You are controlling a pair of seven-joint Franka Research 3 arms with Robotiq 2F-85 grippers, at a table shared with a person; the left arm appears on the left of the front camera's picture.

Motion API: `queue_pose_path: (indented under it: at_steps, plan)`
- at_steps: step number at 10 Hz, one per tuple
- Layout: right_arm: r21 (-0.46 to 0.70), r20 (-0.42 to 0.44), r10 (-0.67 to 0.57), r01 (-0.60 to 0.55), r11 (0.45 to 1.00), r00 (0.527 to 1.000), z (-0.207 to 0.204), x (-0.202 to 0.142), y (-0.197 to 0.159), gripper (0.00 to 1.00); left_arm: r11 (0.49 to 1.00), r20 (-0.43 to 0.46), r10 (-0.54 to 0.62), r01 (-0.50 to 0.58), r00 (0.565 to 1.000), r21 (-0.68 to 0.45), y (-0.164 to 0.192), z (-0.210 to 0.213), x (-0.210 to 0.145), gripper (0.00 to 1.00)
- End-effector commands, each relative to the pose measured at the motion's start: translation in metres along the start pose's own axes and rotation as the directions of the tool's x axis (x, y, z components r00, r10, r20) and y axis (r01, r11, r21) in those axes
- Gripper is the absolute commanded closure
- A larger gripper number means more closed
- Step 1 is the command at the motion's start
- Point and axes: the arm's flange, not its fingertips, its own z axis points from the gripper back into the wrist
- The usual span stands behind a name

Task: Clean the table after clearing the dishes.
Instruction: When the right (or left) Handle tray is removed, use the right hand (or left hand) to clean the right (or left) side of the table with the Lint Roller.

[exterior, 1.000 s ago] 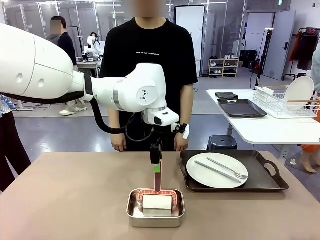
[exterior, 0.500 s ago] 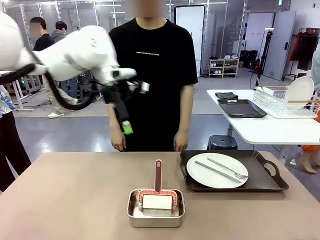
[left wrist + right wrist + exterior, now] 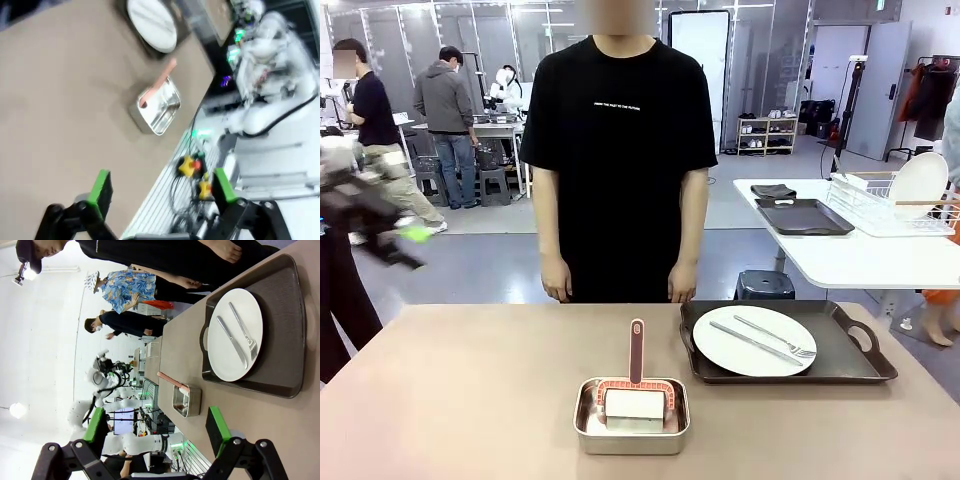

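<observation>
Beige bench (image 3: 460,400) — one white plate (image 3: 730,355) with cutlery (image 3: 775,336) on a dark tray (image 3: 855,368) by its far right edge. Left pincer (image 3: 161,186) and right pincer (image 3: 156,427) gape wide, empty.

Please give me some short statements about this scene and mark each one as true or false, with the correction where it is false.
1. The plate lies on the dark tray. True.
2. The left gripper is shut on the brush. False: it is open and empty; the brush rests in the steel pan.
3. A knife and a fork lie on the plate. True.
4. The person's hands hold the tray. False: they hang beside the body, apart from it.
5. The right gripper is open. True.
</observation>
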Motion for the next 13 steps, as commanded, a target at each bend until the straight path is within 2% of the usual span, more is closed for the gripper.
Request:
queue_pose_path:
  at_steps: [1,2,3,5,6,7,8,13]
  plan:
    - [0.001,-0.001,0.006,-0.006,1.000,1.000,-0.001,-0.001,0.003,0.00,0.995,0.204,0.093,-0.087,0.975,-0.038,0.018,0.035,-0.077,0.00]
    - [0.001,-0.001,0.006,-0.006,1.000,1.000,-0.001,-0.001,0.003,0.00,0.988,0.268,0.152,-0.138,0.951,-0.070,0.032,0.058,-0.116,0.00]
    - [0.001,-0.001,0.006,-0.006,1.000,1.000,-0.001,-0.001,0.003,0.00,0.979,0.281,0.201,-0.181,0.938,-0.094,0.048,0.070,-0.145,0.00]
    - [0.001,-0.001,0.006,-0.006,1.000,1.000,-0.001,-0.001,0.003,0.00,0.961,0.364,0.270,-0.224,0.892,-0.163,0.079,0.082,-0.186,0.00]
    - [0.001,-0.001,0.006,-0.006,1.000,1.000,-0.001,-0.001,0.003,0.00,0.953,0.352,0.289,-0.234,0.890,-0.191,0.089,0.079,-0.191,0.00]
    - [0.001,-0.001,0.006,-0.006,1.000,1.000,-0.001,-0.001,0.003,0.00,0.960,0.329,0.260,-0.208,0.908,-0.185,0.098,0.074,-0.186,0.00]
    - [0.001,-0.001,0.006,-0.006,1.000,1.000,-0.001,-0.001,0.003,0.00,0.953,0.346,0.300,-0.267,0.889,-0.141,0.080,0.083,-0.198,0.00]
    - [0.001,-0.001,0.006,-0.006,1.000,1.000,-0.001,-0.001,0.003,0.00,0.953,0.346,0.300,-0.267,0.889,-0.141,0.080,0.083,-0.198,0.00]
